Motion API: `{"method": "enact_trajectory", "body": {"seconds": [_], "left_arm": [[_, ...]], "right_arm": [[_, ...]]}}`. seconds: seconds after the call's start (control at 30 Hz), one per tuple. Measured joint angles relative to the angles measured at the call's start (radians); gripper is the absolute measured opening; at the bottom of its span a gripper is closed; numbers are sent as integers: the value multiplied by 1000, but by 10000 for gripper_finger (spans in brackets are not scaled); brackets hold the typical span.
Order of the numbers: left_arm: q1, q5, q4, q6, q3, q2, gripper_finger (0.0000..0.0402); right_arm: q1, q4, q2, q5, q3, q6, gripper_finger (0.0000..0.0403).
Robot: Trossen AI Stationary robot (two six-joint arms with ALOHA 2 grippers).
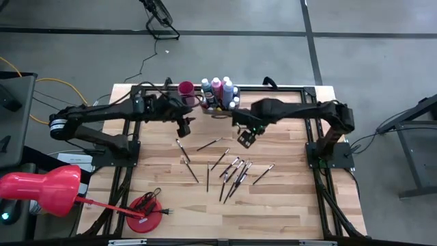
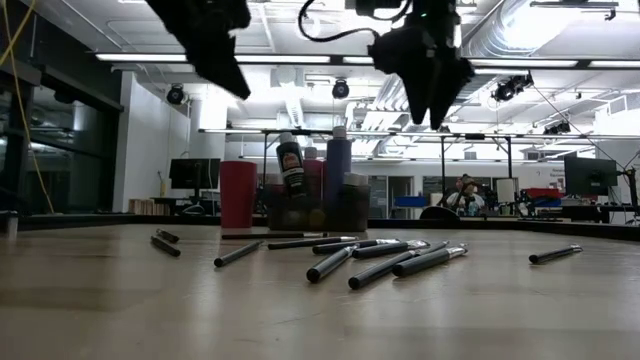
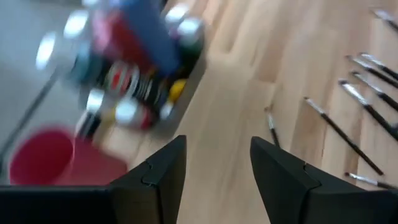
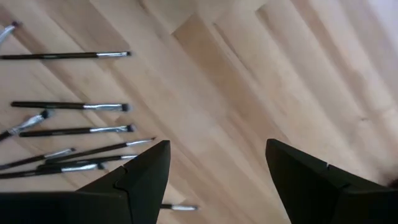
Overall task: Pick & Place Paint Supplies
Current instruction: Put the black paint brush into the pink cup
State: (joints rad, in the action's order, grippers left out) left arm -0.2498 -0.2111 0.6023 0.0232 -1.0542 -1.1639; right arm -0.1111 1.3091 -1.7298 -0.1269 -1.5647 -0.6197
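Paint bottles (image 1: 220,90) stood packed in the grey tray (image 1: 217,109) behind both claws, beside the pink cup (image 1: 186,89). Paintbrushes (image 1: 234,171) lay on the table (image 1: 293,198) beneath the left gripper (image 1: 184,128) and right gripper (image 1: 244,139), both released and empty.

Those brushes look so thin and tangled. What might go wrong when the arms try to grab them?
1. Several brushes lie crossed in a bunch, so the open right gripper above them might pinch two at once or knock neighbours aside.
2. They lie flat on the table, so fingers may slip over one.
3. The left gripper hangs near the packed bottles and could tip one.
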Motion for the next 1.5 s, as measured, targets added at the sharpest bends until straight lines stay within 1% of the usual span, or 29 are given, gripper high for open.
{"method": "enact_trajectory", "body": {"seconds": [0.07, 0.13, 0.23, 0.3, 0.37, 0.53, 0.7, 0.77, 0.87, 0.97, 1.03, 1.2, 1.33, 1.5], "left_arm": [[22, -74, 39, -131, 15, 0, 172], [47, -148, 74, -244, 48, 1, 172], [74, -210, 108, -364, 106, 18, 172], [83, -218, 101, -409, 138, 40, 172], [94, -222, 103, -443, 170, 58, 172], [123, -252, 96, -479, 210, 90, 172], [127, -263, 90, -418, 213, 91, 172], [126, -259, 77, -391, 213, 91, 172], [126, -256, 35, -299, 213, 91, 172], [126, -240, -21, -169, 213, 91, 172], [126, -211, -59, -82, 213, 91, 172], [126, -149, -123, 70, 213, 91, 172], [126, -111, -130, 129, 213, 91, 172], [126, -78, -129, 178, 213, 91, 172]], "right_arm": [[22, -32, 40, -13, 49, -46, 258], [38, -46, 87, -50, 93, -92, 258], [53, -54, 178, -120, 167, -163, 258], [59, -63, 256, -144, 230, -220, 258], [67, -72, 337, -143, 301, -293, 258], [129, -97, 521, -101, 483, -558, 258], [228, -227, 627, -22, 643, -802, 258], [269, -284, 640, -1, 699, -912, 256], [324, -342, 638, 6, 759, -1066, 247], [356, -367, 614, 5, 793, -1201, 232], [367, -366, 593, 13, 805, -1281, 219], [370, -376, 518, 55, 811, -1388, 186], [366, -427, 452, 73, 811, -1508, 171], [358, -461, 374, 85, 811, -1609, 173]]}}
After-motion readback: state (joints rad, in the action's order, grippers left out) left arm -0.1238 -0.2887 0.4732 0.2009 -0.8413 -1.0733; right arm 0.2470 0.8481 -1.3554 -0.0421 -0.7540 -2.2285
